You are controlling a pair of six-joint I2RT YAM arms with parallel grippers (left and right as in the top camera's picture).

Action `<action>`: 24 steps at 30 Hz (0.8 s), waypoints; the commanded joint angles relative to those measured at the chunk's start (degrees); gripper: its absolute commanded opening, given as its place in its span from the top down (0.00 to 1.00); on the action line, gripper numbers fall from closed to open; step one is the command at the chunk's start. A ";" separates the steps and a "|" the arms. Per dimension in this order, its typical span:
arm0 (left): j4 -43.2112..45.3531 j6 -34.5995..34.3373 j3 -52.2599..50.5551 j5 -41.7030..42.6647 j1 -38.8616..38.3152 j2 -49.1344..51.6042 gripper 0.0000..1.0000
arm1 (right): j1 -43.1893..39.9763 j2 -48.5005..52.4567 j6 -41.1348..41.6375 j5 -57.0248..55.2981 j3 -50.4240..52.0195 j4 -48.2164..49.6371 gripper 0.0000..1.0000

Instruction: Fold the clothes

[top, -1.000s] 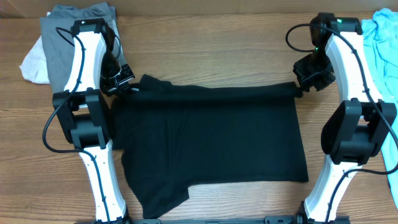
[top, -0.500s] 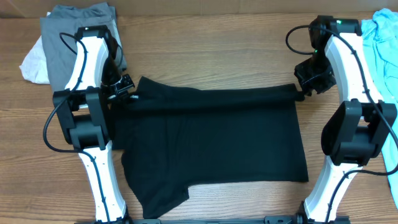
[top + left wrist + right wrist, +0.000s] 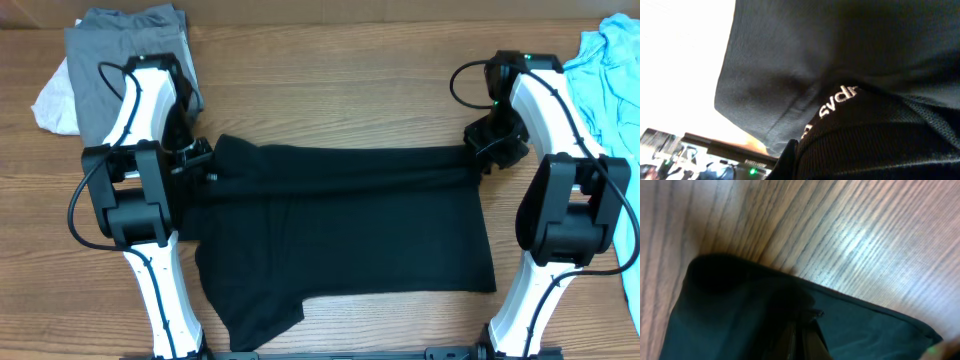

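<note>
Pinching the far edge of the black shirt (image 3: pixel 340 230) at its two corners, the left jaws and the right jaws are both clenched on the fabric. The edge is held taut between them, probably so that it can be laid over in a straight fold. The shirt is spread in the middle of the tabletop (image 3: pixel 330 80), while the grey garment (image 3: pixel 110 60), the white garment (image 3: pixel 52 100) and the light blue garment (image 3: pixel 605 80) are kept aside at the far corners.
</note>
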State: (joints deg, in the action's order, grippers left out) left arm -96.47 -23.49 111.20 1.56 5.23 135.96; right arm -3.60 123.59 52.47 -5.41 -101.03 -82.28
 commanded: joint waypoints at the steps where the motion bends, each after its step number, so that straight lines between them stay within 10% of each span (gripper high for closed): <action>1: 0.59 -0.09 -2.10 -5.16 0.04 -1.31 0.96 | -0.28 -2.03 0.26 -2.67 2.29 2.58 0.96; 7: -0.37 0.52 -2.19 -5.18 0.00 -1.31 0.90 | -0.28 -2.01 0.22 -2.73 3.32 3.87 0.92; 8: -0.42 1.42 -2.23 -5.11 -0.02 -1.29 0.75 | -0.28 -2.01 -0.07 -2.73 3.32 4.11 0.85; 9: -0.42 3.23 -2.27 -4.50 -0.04 -1.29 0.35 | -0.28 -2.03 -0.24 -2.71 3.32 4.48 0.71; 14: -0.28 4.04 -2.01 -3.41 -0.02 -1.31 0.36 | -0.28 -2.03 -6.49 -2.69 3.30 6.23 0.17; 24: -0.37 2.67 5.20 -1.53 -0.02 -10.75 0.32 | -0.39 -4.42 -10.78 -2.25 -2.97 3.96 0.10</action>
State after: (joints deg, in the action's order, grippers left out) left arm -96.53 -20.58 113.03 -0.62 5.23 133.78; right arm -3.73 123.33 44.18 -7.31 -100.57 -77.60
